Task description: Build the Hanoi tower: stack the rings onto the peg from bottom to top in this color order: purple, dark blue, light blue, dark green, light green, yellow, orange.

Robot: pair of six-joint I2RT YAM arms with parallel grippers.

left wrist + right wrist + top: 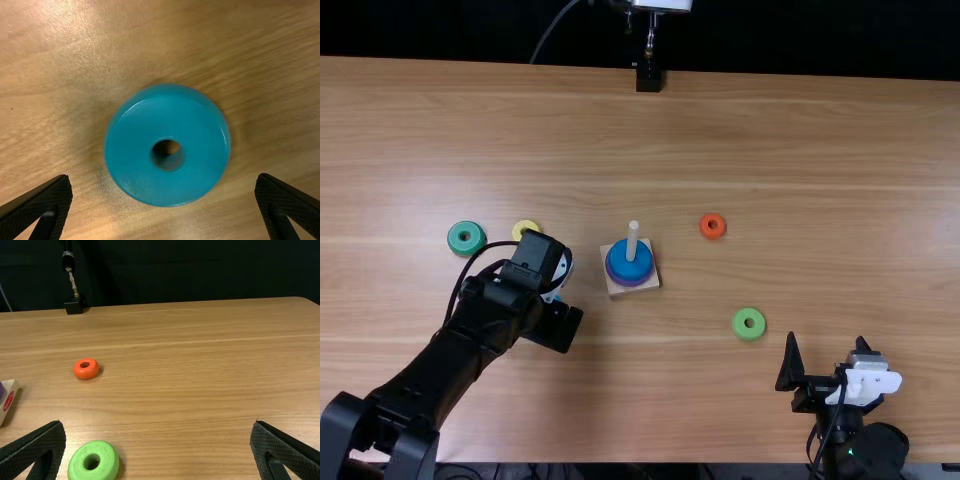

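The near edge of the tabletop [680, 430] is crossed by both arms. In the left wrist view, the left gripper's [552, 318] fingers are spread wide, with the light blue ring [132, 155] framed between them, touched by neither. The right gripper's [825, 340] fingers are also parted widely; bare wood separates them from the light green ring [738, 324]. Around the peg [633, 240], the dark blue ring [617, 263] is stacked on the purple ring [632, 282]. The orange ring [704, 227] lies to their right, the yellow ring [524, 225] and dark green ring [454, 240] to their left. The far edge is backed by black.
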